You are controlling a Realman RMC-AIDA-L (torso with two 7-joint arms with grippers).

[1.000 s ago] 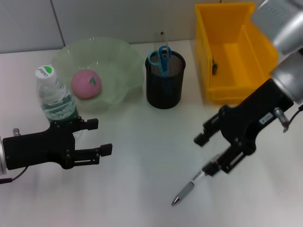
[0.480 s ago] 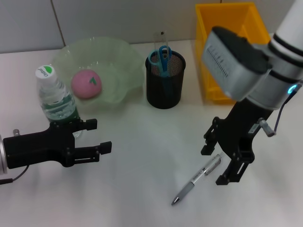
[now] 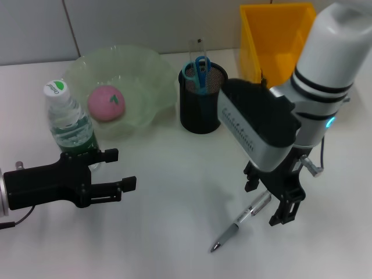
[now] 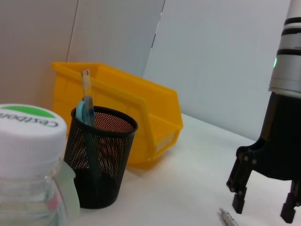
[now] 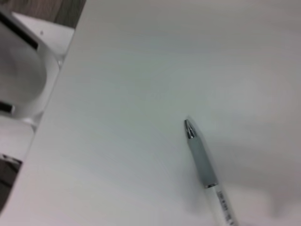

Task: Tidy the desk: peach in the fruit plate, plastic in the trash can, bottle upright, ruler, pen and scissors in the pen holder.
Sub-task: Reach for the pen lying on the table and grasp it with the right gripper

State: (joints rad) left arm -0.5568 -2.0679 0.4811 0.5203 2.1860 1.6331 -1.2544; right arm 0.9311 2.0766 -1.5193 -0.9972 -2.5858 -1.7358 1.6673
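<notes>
A silver pen lies slanted on the white table; its grey grip and tip show in the right wrist view. My right gripper stands open over the pen's rear end, one finger on each side; the left wrist view also shows this gripper. The pink peach rests in the green fruit plate. The bottle stands upright, just behind my open left gripper. Blue scissors and a clear ruler stick out of the black mesh pen holder. The bottle and the yellow trash can are plastic.
The yellow trash can stands at the back right, partly hidden by my right forearm, with a small dark item inside. The table's edge and a white object beyond it show in the right wrist view.
My right arm swung its forearm in front of the trash can and its gripper turned and settled astride the pen's rear end. The pen and the left arm stayed put.
</notes>
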